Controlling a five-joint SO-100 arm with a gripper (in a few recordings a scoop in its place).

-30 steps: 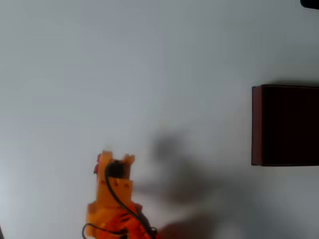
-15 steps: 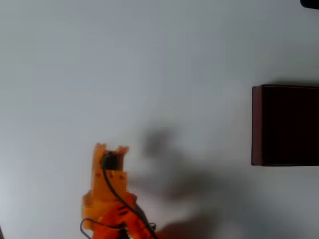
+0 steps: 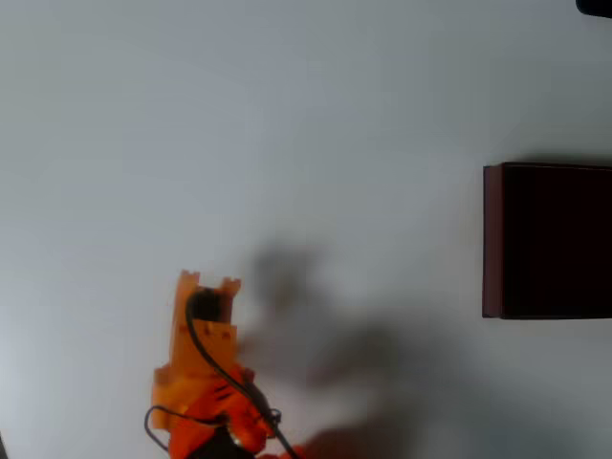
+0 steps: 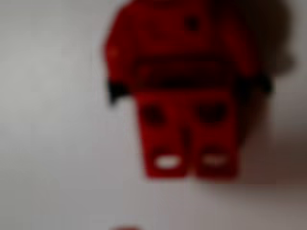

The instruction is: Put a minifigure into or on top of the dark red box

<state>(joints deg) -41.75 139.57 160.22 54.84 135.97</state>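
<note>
In the wrist view the minifigure point(image 4: 184, 91) lies flat on the white table, red with black hands, very close and blurred, its legs pointing to the bottom of the picture. In the overhead view my orange gripper point(image 3: 208, 284) hovers at the lower left and covers the minifigure. The jaws are partly open. The dark red box point(image 3: 492, 239) stands at the right edge of the overhead view, far to the right of the gripper, with a near-black inside.
The white table point(image 3: 287, 115) stretches bare between the gripper and the box. The arm's soft shadow point(image 3: 316, 335) falls to the right of the gripper. A small dark object point(image 3: 595, 6) sits in the top right corner.
The gripper has shifted a little left and toward the top of the overhead view. A red bit that showed at its left side a second ago is now covered.
</note>
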